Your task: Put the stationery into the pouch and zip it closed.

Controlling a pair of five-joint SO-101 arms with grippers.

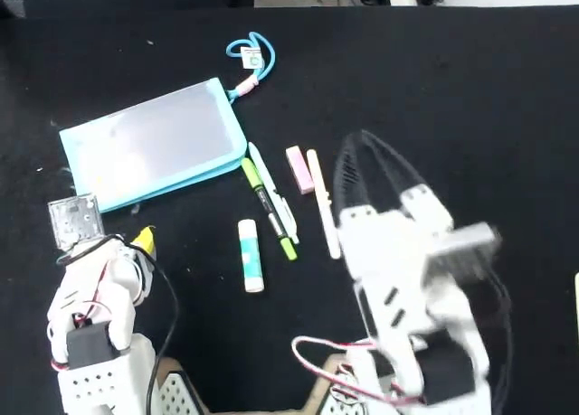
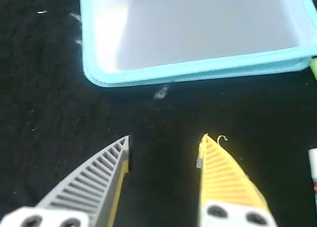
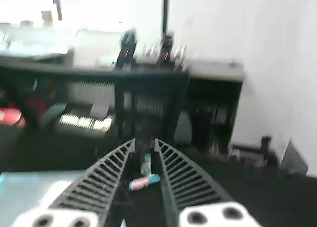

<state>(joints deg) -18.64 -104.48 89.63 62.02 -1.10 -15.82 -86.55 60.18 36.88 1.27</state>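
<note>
A light blue pouch (image 1: 149, 144) lies flat at the back left, its strap (image 1: 251, 58) curled beyond its corner. Beside it lie a green pen (image 1: 267, 207), a white pen (image 1: 271, 187), a pink eraser (image 1: 299, 169), a white stick (image 1: 323, 202) and a glue stick (image 1: 250, 255). My left gripper (image 2: 166, 143) is open just short of the pouch's near edge (image 2: 198, 71), with nothing between its fingers. The right arm (image 1: 407, 270) is raised over the table right of the stationery. Its gripper (image 3: 143, 150) is narrowly open and empty, facing the strap (image 3: 143, 181).
The black table (image 1: 452, 99) has free room at the back right. The glue stick (image 2: 313, 172) and the green pen's tip (image 2: 314, 68) lie well to the right of my left gripper. Desks and shelves stand in the room behind.
</note>
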